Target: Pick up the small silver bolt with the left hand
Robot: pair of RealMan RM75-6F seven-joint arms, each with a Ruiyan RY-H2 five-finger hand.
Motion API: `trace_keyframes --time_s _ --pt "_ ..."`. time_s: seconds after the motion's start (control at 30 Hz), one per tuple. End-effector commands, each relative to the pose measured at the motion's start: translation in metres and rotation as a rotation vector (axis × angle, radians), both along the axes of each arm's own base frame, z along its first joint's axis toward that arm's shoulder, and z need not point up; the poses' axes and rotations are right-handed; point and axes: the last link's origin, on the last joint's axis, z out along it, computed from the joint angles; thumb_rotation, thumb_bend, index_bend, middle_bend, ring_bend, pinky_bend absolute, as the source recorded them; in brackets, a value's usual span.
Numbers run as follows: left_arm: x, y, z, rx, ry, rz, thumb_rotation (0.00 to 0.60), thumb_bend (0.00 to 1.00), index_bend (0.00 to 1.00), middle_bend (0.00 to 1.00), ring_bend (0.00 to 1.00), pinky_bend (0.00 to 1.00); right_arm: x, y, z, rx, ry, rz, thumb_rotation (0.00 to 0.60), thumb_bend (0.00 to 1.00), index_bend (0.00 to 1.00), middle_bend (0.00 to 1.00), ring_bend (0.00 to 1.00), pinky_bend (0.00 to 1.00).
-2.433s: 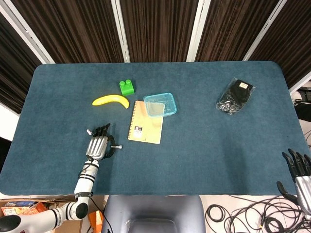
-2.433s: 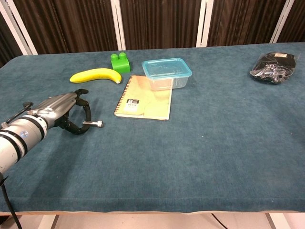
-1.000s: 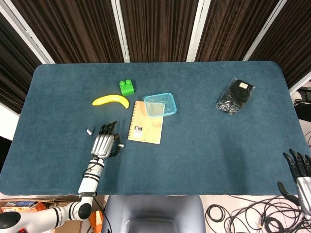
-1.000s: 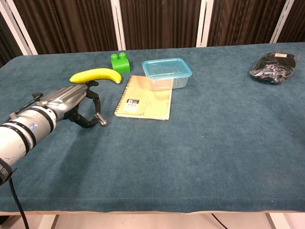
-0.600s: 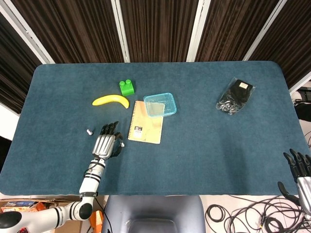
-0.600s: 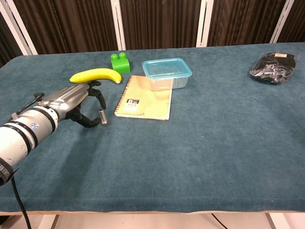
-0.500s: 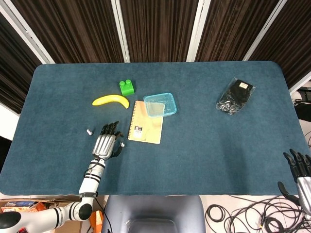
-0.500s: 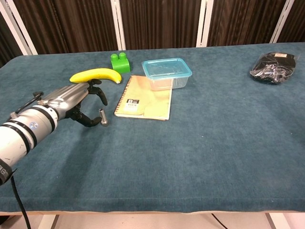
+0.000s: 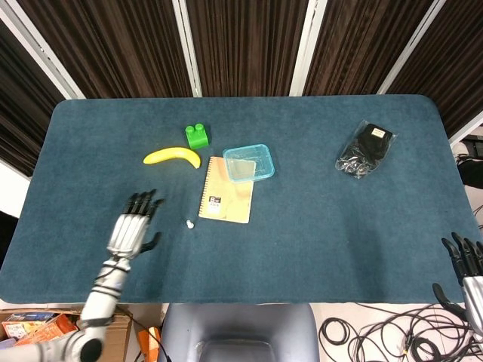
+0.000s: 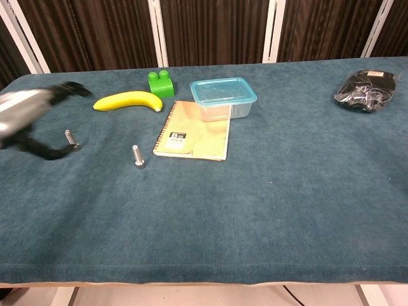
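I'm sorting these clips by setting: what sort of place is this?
Probably a robot lab or test room, not a home. A teal cloth-covered table carries unrelated practice items such as a yellow banana and a green toy brick, dark slatted wall panels stand behind, and loose cables lie on the floor.

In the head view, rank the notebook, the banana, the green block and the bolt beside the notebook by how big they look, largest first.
1. notebook
2. banana
3. green block
4. bolt, which shows as only a small speck

All four lie on the table at a similar distance from the camera, so none of these rankings is close.
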Motion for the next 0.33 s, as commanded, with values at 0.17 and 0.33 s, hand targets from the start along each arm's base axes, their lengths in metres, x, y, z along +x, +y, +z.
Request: trace_keyframes --time_s 0.17,0.33 --pt "-0.075 -0.085 0.080 0.066 -0.045 -0.012 0.600 0.35 0.00 0.00 0.00 0.00 0.001 -0.004 -0.006 -0.019 0.025 -0.011 0.600 0.29 0.00 0.00 0.00 0.04" --pt "-0.080 -0.092 0.083 0.068 -0.006 -0.037 0.600 0.35 0.00 0.00 0.00 0.00 0.000 -0.007 -0.009 -0.025 0.037 -0.026 0.600 0.29 0.00 0.00 0.00 0.04"
